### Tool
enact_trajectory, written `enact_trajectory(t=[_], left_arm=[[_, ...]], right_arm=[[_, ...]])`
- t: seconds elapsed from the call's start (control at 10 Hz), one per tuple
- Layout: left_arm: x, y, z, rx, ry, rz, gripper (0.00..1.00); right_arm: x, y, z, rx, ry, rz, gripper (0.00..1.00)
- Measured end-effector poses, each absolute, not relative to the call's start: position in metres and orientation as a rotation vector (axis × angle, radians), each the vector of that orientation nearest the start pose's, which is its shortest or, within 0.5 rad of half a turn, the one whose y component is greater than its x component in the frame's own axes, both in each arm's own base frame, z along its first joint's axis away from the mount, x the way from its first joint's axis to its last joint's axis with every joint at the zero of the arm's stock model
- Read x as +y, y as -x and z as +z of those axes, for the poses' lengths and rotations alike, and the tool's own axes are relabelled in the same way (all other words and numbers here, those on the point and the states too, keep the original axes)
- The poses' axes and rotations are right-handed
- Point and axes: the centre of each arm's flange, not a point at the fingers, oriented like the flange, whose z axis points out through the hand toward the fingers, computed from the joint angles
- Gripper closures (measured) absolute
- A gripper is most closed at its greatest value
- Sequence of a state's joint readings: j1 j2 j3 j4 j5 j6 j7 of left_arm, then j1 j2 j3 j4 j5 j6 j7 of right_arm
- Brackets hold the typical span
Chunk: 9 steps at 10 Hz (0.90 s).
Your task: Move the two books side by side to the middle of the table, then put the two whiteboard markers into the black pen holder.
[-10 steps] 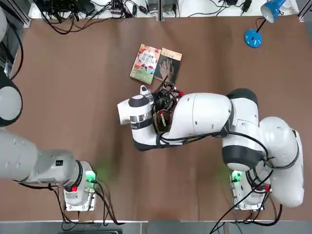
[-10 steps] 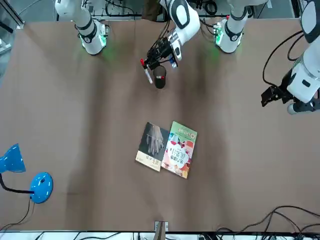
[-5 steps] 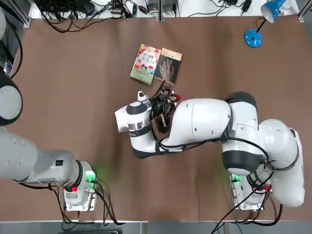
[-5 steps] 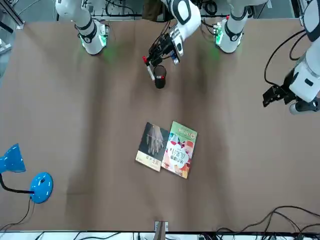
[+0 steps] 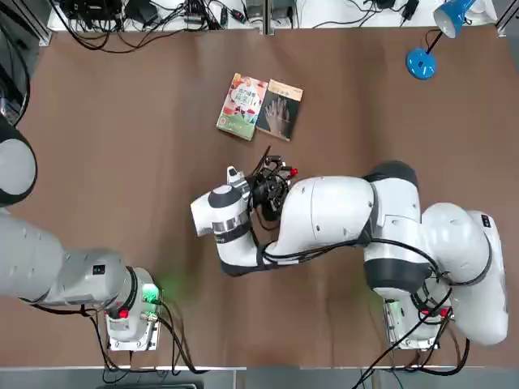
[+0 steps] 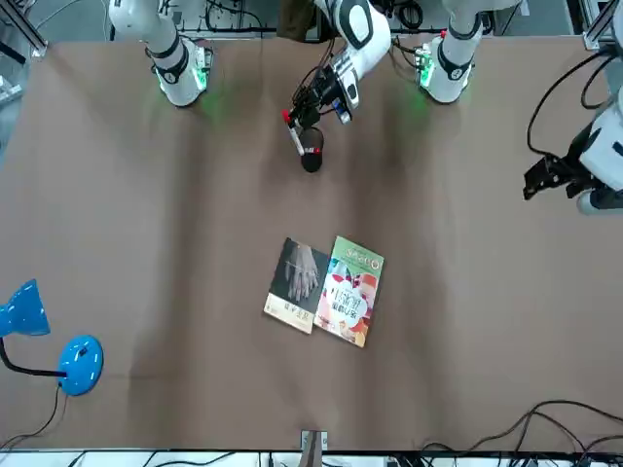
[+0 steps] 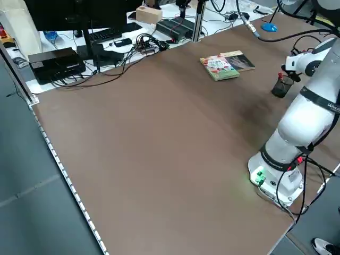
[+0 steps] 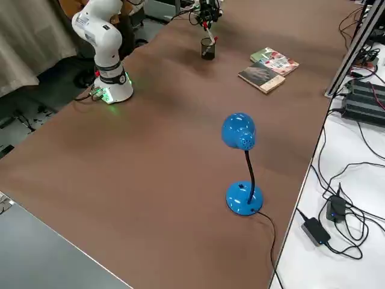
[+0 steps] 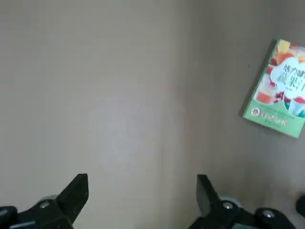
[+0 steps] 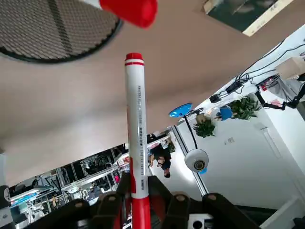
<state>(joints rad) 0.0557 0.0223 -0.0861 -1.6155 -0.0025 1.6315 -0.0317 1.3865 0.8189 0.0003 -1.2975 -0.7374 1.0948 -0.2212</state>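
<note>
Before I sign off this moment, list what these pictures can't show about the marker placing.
- Lower end of the gripped marker: right wrist view, cut off by the bottom edge.
- Pen holder's inside bottom: right side view, its dark wall hides it.
- Most of the pen holder: top view, the right arm covers it.

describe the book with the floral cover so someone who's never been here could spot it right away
On the big brown tabletop, look beyond the right arm's end effector, on the side away from the arm bases. Two small books lie flat together there. The floral book has a colourful, fruity cover with a green band; its neighbour is dark with a pale hand.
</note>
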Motion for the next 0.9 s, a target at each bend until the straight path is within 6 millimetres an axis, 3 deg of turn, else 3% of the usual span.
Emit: enact_trajectory(t=[0.4, 0.9], left_arm=[[0.006, -0.567, 0.597, -0.079, 3.169, 0.015, 0.00], [0.002, -0.570, 0.601, -0.072, 3.170, 0.001, 0.00]], right_arm=[[0.612, -0.185, 0.246, 1.425, -1.280, -0.419, 0.79], [0.614, -0.174, 0.234, 1.430, -1.252, -0.421, 0.79]])
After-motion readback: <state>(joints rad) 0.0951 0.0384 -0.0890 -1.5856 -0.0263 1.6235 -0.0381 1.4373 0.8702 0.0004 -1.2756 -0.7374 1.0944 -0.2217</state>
